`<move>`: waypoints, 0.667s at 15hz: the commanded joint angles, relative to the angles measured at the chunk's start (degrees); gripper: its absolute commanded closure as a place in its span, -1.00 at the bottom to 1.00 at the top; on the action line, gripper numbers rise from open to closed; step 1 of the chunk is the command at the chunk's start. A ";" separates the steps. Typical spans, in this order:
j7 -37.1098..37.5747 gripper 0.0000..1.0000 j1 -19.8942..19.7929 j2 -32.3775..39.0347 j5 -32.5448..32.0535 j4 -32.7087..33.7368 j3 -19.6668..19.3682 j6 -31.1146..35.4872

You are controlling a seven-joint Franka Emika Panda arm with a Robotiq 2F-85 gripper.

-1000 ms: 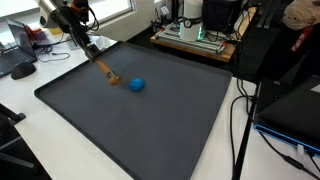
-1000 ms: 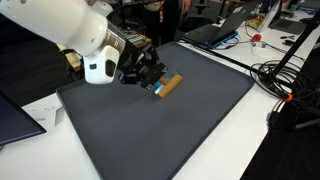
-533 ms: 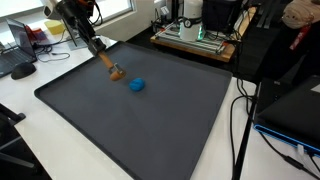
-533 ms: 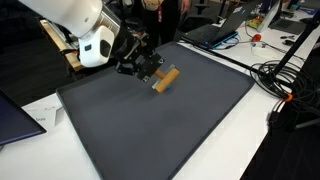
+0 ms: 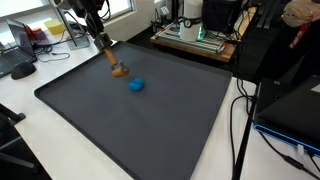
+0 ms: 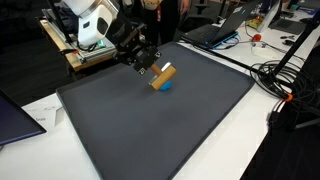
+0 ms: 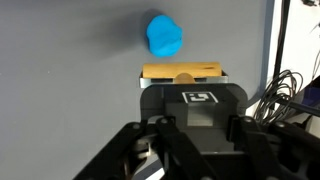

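Observation:
My gripper (image 5: 106, 50) (image 6: 143, 63) is shut on a short wooden roller (image 5: 118, 70) (image 6: 162, 75) and holds it well above the dark grey mat (image 5: 150, 125) (image 6: 150, 130). A small blue lump (image 5: 137, 85) (image 6: 167, 86) lies on the mat below the roller. In the wrist view the roller (image 7: 181, 73) sticks out past the black fingers of the gripper (image 7: 186, 88), and the blue lump (image 7: 165, 36) lies a little beyond it, apart from it. The fingertips themselves are hidden by the gripper body.
The mat covers most of a white table (image 5: 40, 120). A laptop (image 5: 20, 42) and clutter sit at one end. Electronics (image 5: 195, 30) stand behind the mat. Cables (image 6: 285, 80) trail beside the mat's edge. Another laptop (image 6: 215, 30) lies at the back.
The arm has carried the wooden roller up and toward the far side of the mat, ending closer to the blue lump. The lump has not moved. The grip stays shut.

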 commanded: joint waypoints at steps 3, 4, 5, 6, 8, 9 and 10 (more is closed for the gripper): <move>0.02 0.56 4.34 -8.33 0.76 -11.11 -1.72 10.63; 0.22 0.56 5.03 -9.11 0.57 -12.49 -1.69 12.49; 0.54 0.56 5.86 -9.92 0.29 -14.10 -1.67 14.96; 0.75 0.56 6.53 -10.58 0.06 -15.40 -1.59 16.73; 1.52 0.56 8.08 -12.09 -0.36 -18.39 -1.37 21.71; 2.11 0.56 8.89 -12.88 -0.82 -19.93 -1.29 24.30; 2.69 0.56 9.66 -13.66 -1.31 -21.44 -1.19 26.58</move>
